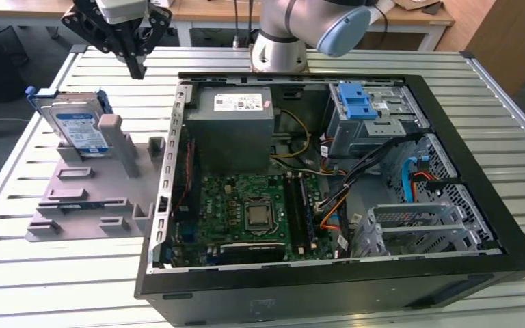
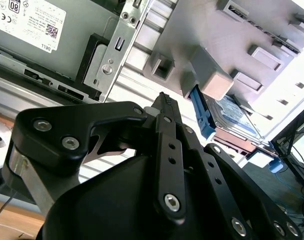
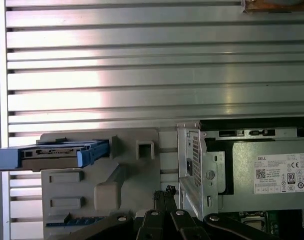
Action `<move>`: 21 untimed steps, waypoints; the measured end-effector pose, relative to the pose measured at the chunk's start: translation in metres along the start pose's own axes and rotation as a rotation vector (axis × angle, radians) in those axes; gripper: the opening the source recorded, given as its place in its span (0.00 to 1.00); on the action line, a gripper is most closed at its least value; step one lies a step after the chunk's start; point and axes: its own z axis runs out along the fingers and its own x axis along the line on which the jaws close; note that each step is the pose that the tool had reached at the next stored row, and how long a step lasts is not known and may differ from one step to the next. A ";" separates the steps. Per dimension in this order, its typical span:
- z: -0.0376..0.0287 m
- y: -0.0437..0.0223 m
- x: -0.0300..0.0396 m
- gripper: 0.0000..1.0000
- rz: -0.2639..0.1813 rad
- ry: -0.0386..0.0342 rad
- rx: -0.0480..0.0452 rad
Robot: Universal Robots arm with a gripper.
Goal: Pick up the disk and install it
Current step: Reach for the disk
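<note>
The disk point(image 1: 74, 127) stands on edge in a slot of the grey holder point(image 1: 89, 198), toward the exterior view's left; it is a silver drive with a blue-and-white label and a blue frame. Both wrist views show it from the side, the disk point(image 3: 57, 152) slotted into the holder and the disk point(image 2: 231, 117) past the fingertips. My gripper point(image 1: 136, 68) hangs above the slatted table, behind the disk and a little toward the computer case. Its fingers point(image 2: 164, 107) are pressed together with nothing between them. The gripper point(image 3: 166, 192) points down near the holder's edge.
An open black computer case point(image 1: 481, 225) lies on its side at the exterior view's right, with a grey power supply point(image 1: 230, 113), a motherboard point(image 1: 253, 212) and a drive cage with a blue latch point(image 1: 358, 102). The arm's base point(image 1: 281, 41) stands behind the case.
</note>
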 end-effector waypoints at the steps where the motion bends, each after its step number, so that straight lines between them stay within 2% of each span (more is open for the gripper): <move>1: 0.0000 0.0000 0.0000 0.11 0.000 -0.0001 0.0000; 8: 0.0000 0.0005 0.0042 0.11 0.000 0.0000 0.0000; 21: 0.0003 0.0030 0.0229 0.11 0.000 -0.0001 0.0000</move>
